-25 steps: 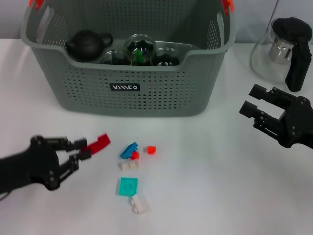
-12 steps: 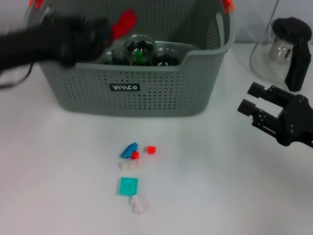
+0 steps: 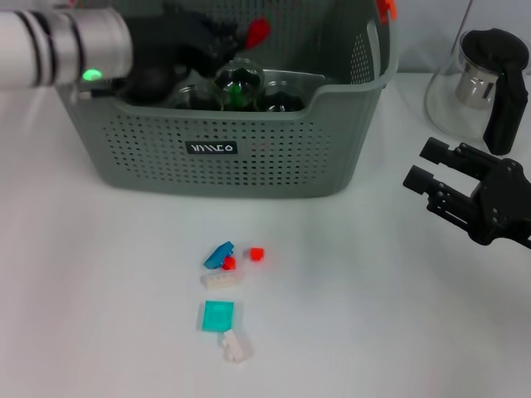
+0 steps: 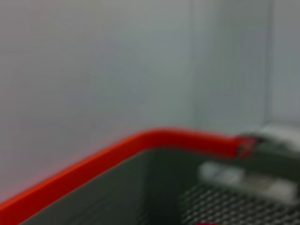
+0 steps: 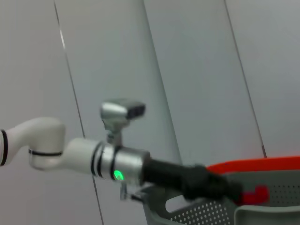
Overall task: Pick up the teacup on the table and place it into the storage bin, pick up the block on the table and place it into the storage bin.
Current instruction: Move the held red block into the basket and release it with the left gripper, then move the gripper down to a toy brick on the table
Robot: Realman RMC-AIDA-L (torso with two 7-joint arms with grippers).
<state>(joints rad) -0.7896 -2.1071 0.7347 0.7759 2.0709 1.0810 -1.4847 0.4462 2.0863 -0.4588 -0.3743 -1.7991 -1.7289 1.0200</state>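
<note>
The grey-green storage bin [image 3: 274,157] stands at the back of the table. My left gripper [image 3: 243,38] reaches in over the bin's open top, shut on a red block [image 3: 258,31] that hangs above the inside. The right wrist view shows the same red block [image 5: 256,195] at the end of the left arm, above the bin's rim [image 5: 262,165]. Three glass teacups [image 3: 236,80] and a black teapot [image 3: 148,85] sit inside the bin. My right gripper [image 3: 433,177] hovers open over the table at the right, holding nothing.
Loose blocks lie on the table in front of the bin: a blue one [image 3: 220,254], two small red ones [image 3: 256,254], a teal square [image 3: 217,315] and two white ones [image 3: 236,346]. At the back right stands a glass jug [image 3: 473,83] with a black handle.
My left arm has lifted the red block from the table's front left up to the bin and then moved it rightward over the inside. The right arm has stayed still.
</note>
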